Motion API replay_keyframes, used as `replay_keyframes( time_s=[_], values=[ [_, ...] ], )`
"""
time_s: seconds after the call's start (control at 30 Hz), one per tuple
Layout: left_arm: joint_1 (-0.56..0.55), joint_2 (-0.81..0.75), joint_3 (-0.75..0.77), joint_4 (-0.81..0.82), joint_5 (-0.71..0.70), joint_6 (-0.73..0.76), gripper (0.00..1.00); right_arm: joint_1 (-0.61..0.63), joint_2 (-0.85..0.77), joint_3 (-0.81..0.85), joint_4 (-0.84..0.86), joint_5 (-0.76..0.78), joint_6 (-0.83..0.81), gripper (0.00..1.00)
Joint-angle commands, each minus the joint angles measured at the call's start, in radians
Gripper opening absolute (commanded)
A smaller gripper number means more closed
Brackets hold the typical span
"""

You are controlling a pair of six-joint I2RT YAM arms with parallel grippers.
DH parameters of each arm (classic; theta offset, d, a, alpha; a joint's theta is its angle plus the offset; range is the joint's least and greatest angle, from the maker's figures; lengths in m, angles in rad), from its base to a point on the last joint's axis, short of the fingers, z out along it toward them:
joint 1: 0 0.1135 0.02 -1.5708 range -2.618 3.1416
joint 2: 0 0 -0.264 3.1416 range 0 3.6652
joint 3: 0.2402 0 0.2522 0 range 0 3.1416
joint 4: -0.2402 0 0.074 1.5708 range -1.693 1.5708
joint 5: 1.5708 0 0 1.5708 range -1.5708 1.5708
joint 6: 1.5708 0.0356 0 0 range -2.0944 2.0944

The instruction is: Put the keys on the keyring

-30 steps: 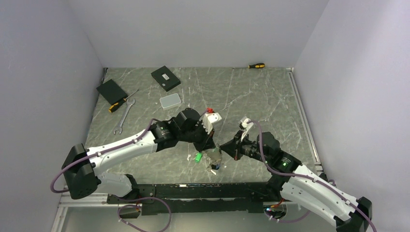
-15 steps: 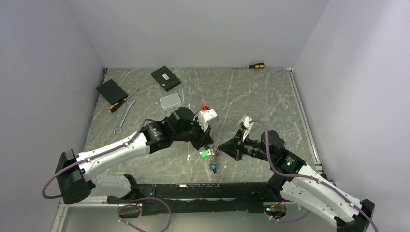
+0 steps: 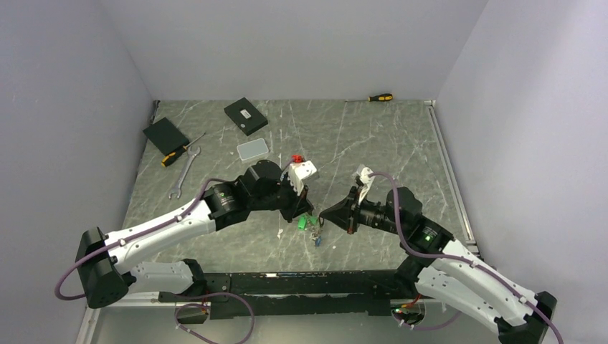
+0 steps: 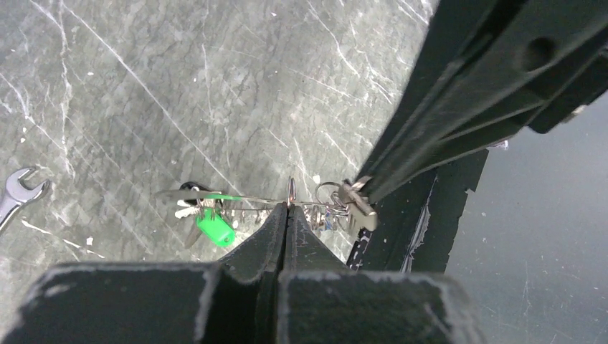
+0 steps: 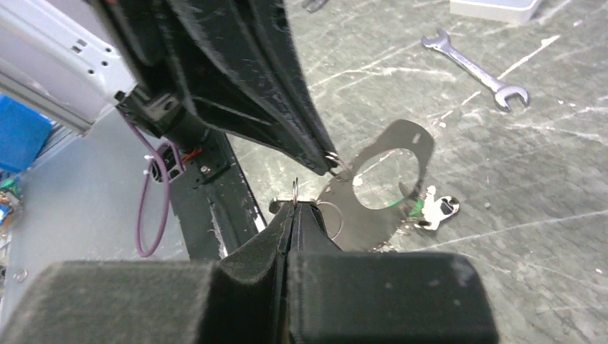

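My left gripper [image 3: 307, 212] is shut on a small ring at the edge of a flat metal plate with a large hole, pinching it at its fingertips [image 4: 289, 206] above the table. Several small keys [image 3: 310, 223] hang by the plate, with a green tag [image 4: 215, 228] and a blue tag [image 3: 317, 241] lower down. My right gripper [image 3: 323, 216] comes in from the right, tip to tip with the left. It is shut on a silver key [image 4: 361, 208] with small rings beside the plate's right end. In the right wrist view its shut tips [image 5: 296, 203] pinch a small ring, and the left fingers [image 5: 315, 147] are just above.
A silver wrench [image 3: 183, 174] and a yellow-handled screwdriver [image 3: 179, 152] lie at the left. Two black boxes [image 3: 165, 135] [image 3: 245, 115] and a pale flat box [image 3: 253, 149] sit further back. Another screwdriver [image 3: 380, 97] lies by the back wall. The black front rail [image 3: 287, 283] is just below the grippers.
Both grippers have moved up a little, staying tip to tip. The key cluster has risen off the table with them.
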Motion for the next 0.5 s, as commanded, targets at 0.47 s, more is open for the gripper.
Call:
replay_keyframes(
  time_s=[0.47],
  values=[
    [0.001, -0.021, 0.004, 0.106, 0.067, 0.016, 0.0, 0.004, 0.078, 0.076, 0.039, 0.025, -0.032, 0.0]
  ],
)
